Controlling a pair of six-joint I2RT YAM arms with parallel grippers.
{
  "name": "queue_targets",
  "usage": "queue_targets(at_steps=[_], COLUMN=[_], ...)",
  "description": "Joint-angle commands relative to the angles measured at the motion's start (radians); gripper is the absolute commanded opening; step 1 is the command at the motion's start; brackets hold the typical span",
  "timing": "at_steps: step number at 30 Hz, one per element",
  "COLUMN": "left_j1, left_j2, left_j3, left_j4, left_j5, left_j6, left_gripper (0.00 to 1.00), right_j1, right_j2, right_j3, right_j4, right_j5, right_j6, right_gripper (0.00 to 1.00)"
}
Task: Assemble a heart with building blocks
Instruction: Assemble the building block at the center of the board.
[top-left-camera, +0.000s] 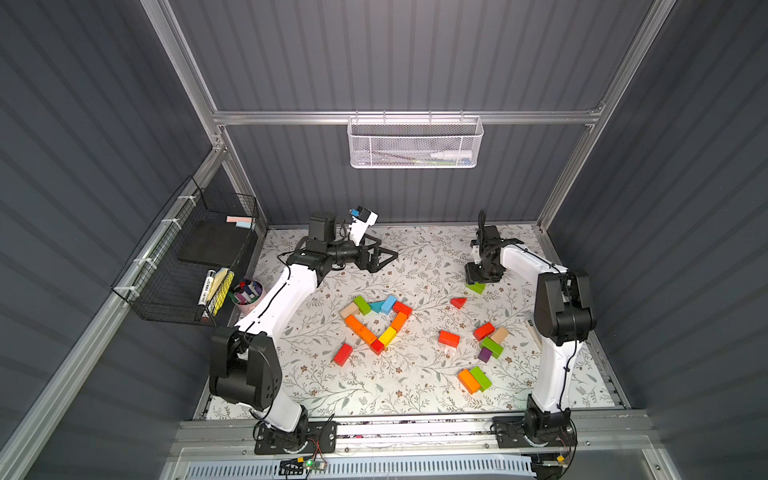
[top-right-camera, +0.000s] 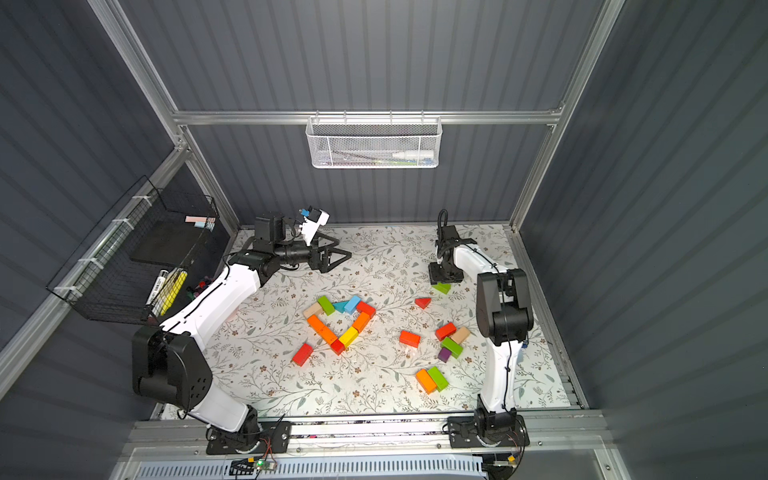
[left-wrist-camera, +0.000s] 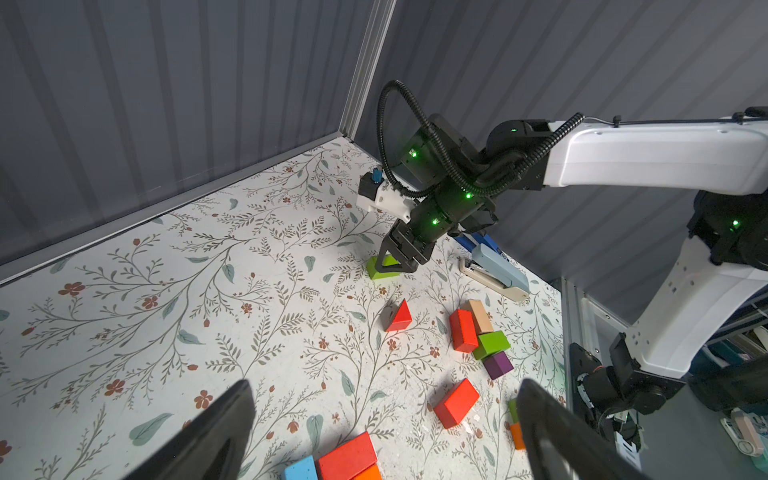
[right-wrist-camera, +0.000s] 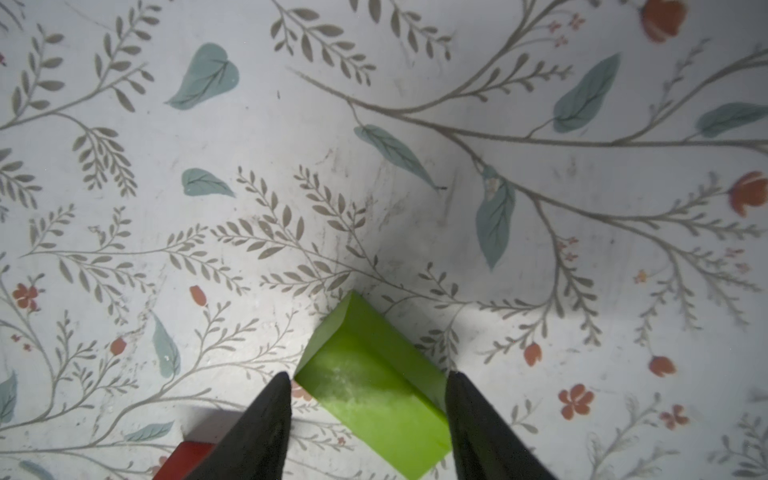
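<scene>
Mostly done, I'd judge — the heart outline (top-left-camera: 358, 327) looks closed, midway on the bench (top-left-camera: 316, 386), top lobes a bit rough. Several loose blocks (top-left-camera: 449, 338) lie on the right arm's side, unused. The right gripper (right-wrist-camera: 368, 374) points straight down at the far right, jaws straddling a green block (right-wrist-camera: 374, 390) that rests on the bench — pinched or not, cannot tell. The left gripper (top-left-camera: 384, 255) hovers level near the back, jaws wide apart, empty.
</scene>
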Motion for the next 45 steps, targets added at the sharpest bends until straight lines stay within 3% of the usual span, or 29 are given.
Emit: queue_targets(at_steps=[1, 4, 9, 14, 26, 29, 35, 45], left_j1=[-0.006, -0.007, -0.007, -0.007, -0.007, -0.007, -0.007, -0.007], left_j2=[-0.004, -0.006, -0.007, -0.011, -0.023, -0.026, -0.03, -0.027], left_j3=[0.008, 0.007, 0.008, 0.008, 0.009, 0.009, 0.009, 0.008], left_j4=[-0.015, -0.015, -0.015, -0.015, -0.018, -0.017, -0.018, -0.018], left_j5=[0.023, 0.021, 0.022, 0.02, 0.018, 0.02, 0.014, 0.011], left_j6=[0.021, 0.021, 0.019, 0.02, 0.017, 0.016, 0.016, 0.017], left_gripper=[0.99, 0.99, 0.99, 0.99, 0.99, 0.99, 0.99, 0.99], right_j1=[-0.002, -0.002, -0.002, -0.001, -0.003, -0.002, 0.0, -0.001], right_j2=[-0.01, 0.002, 0.008, 0.031, -0.074, -0.095, -0.111, -0.029], right_j3=[-0.012, -0.007, 0.005, 0.032, -0.146, -0.195, -0.204, -0.082], right_j4=[-0.006, -0.007, -0.009, -0.052, -0.026, 0.018, 0.06, 0.0], right_j5=[-0.054, -0.03, 0.043, 0.064, 0.023, -0.015, -0.017, 0.075], right_j6=[-0.038, -0.04, 0.002, 0.042, 0.423, 0.473, 0.417, 0.333], right_gripper=[0.61, 0.6, 0.45, 0.37, 0.27, 0.27, 0.5, 0.48])
